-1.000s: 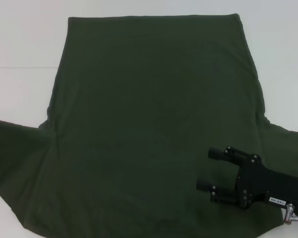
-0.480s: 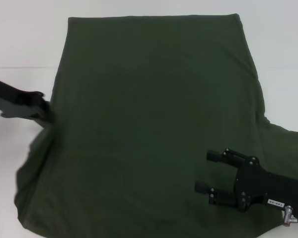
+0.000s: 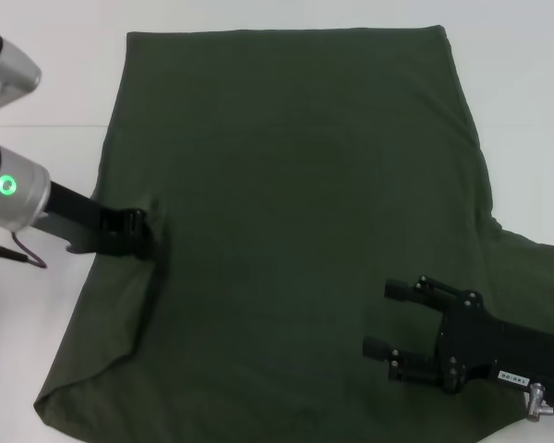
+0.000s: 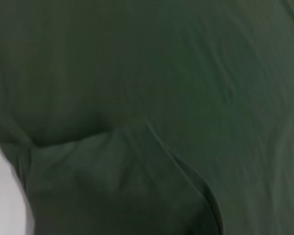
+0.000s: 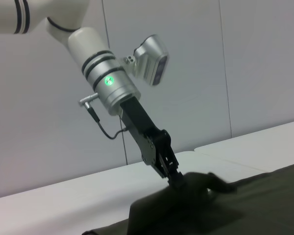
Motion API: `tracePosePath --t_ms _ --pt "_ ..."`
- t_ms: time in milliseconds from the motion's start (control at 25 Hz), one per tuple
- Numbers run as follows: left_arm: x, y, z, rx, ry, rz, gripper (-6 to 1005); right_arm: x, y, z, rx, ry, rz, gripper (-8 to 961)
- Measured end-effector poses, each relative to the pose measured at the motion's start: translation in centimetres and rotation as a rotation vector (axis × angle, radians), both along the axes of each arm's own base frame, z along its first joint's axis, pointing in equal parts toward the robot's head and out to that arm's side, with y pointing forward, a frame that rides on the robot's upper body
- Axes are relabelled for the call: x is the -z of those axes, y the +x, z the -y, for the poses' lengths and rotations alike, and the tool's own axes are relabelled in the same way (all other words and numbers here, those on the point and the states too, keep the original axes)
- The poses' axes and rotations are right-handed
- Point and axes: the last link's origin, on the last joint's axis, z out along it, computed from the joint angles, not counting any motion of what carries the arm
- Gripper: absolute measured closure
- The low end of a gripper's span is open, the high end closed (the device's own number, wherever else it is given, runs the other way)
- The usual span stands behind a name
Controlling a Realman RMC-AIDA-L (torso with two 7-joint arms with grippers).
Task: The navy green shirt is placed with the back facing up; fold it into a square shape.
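No lettering shows on the navy green shirt [image 3: 295,212]; its plain back faces up. The only label is a small pale tag on the right gripper's black body at the lower right of the head view, too small to read.

At the left of the head view, the left gripper [image 3: 146,233] reaches in from the left edge and is closed on a bunch of the shirt's left sleeve, which it holds over the shirt's body just inside the left side edge. From there a folded edge runs down toward the lower left corner of the cloth. The right wrist view shows the same grip, the cloth lifted into a small peak at the fingers. The shirt spreads flat across the white table [image 3: 46,83], filling most of the frame.

At the lower right, the right gripper [image 3: 392,318] hangs over the shirt with its two fingers parted, holding nothing.

Earlier the left gripper was at the shirt's left side edge; it has since carried the sleeve inward. The right gripper has not moved.
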Motion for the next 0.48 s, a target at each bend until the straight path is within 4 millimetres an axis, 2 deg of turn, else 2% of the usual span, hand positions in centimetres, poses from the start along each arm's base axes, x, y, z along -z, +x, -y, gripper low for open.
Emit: tracePosePath --t_ms 200,400,480 --pt "0.8 -0.5 0.4 0.005 0.021 0.047 973 0.0 0.0 0.0 0.002 0.000 0.003 90" --pt "0.0 -1.0 1.1 0.021 0.102 0.228 802 0.0 0.0 0.0 0.002 0.001 0.003 90" --pt "-0.6 -1.6 1.5 0.042 0.159 0.310 645 0.0 0.0 0.0 0.002 0.001 0.003 90"
